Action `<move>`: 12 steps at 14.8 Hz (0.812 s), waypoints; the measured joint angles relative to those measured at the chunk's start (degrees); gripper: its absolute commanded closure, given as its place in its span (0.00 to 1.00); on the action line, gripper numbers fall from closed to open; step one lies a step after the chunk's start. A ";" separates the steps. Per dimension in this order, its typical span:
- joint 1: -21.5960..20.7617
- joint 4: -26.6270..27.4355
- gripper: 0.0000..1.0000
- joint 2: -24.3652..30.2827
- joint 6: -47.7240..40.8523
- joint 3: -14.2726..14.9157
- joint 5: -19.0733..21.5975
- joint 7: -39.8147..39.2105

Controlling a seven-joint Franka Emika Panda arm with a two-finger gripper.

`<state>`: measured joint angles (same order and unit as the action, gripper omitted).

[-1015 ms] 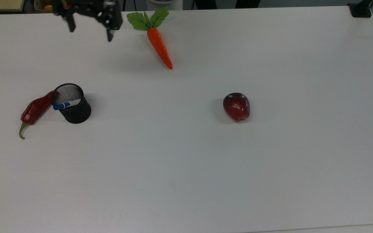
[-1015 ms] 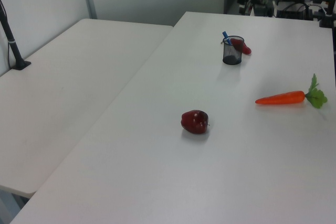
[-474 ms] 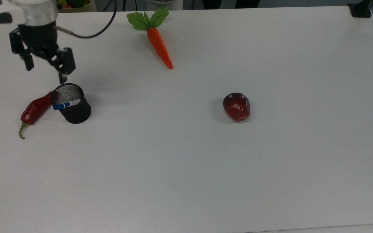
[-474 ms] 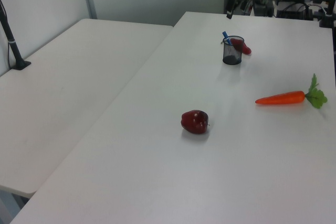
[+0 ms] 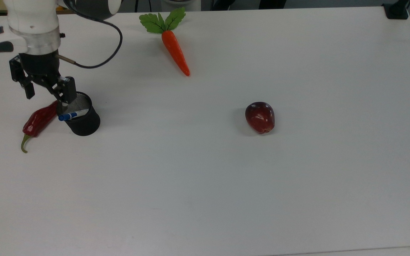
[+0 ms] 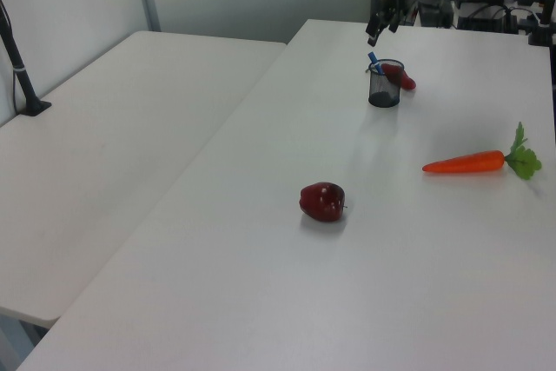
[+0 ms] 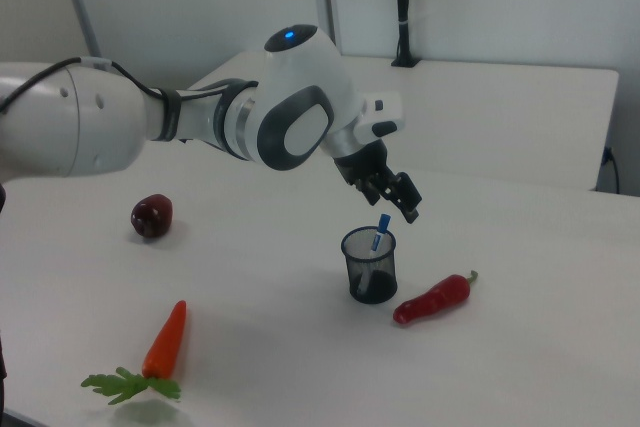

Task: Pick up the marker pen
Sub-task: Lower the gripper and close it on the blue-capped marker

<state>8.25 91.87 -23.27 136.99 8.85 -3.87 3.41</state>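
Note:
The marker pen [image 5: 70, 115] has a white barrel and a blue cap and stands tilted in a black mesh cup [image 5: 83, 122] at the top view's left. Its blue cap pokes above the rim of the cup [image 7: 369, 265] in the right view, where the pen [image 7: 381, 230] leans. My gripper [image 5: 46, 99] hangs open just above and beyond the cup, one finger over the cup's rim close to the pen's cap. The left view shows the gripper [image 6: 383, 29] above the marker pen [image 6: 374, 62], clear of it. Nothing is between the fingers.
A red chili pepper [image 5: 37, 121] lies against the cup on the top view's left. A carrot [image 5: 174, 49] lies near the far edge, and a dark red apple [image 5: 260, 117] sits mid-table. The white table [image 5: 226, 185] stretches wide toward the top view's right and bottom.
The arm has come from the top view's upper edge down and to the left, ending just over the cup. The gripper stayed open. Pen, cup and other objects have not moved.

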 measured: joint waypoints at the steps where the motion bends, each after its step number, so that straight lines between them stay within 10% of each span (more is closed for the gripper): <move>1: -0.12 0.00 0.12 -0.62 0.93 -0.04 0.00 0.15; 12: -1.37 -0.03 0.73 -3.68 3.78 -0.85 0.00 0.48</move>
<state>6.88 91.84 -26.94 140.77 8.00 -3.87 3.89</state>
